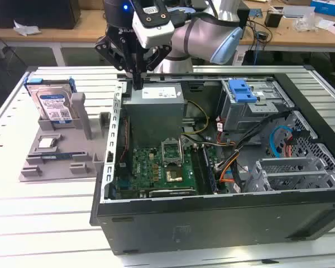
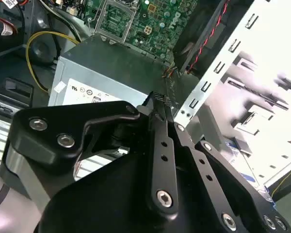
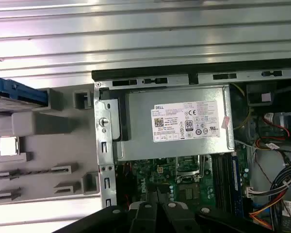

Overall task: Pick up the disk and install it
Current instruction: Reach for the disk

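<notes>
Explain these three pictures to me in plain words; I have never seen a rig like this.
The machine is a robot arm ending in a black gripper, shut and empty. The exterior view comes from a camera standing off the arm; both wrist views come from cameras riding on the arm. On the slatted table lies an open computer case. Toward the exterior view's left, a gray holder carries the disk, upright, untouched. The gripper hangs over the case's power supply.
</notes>
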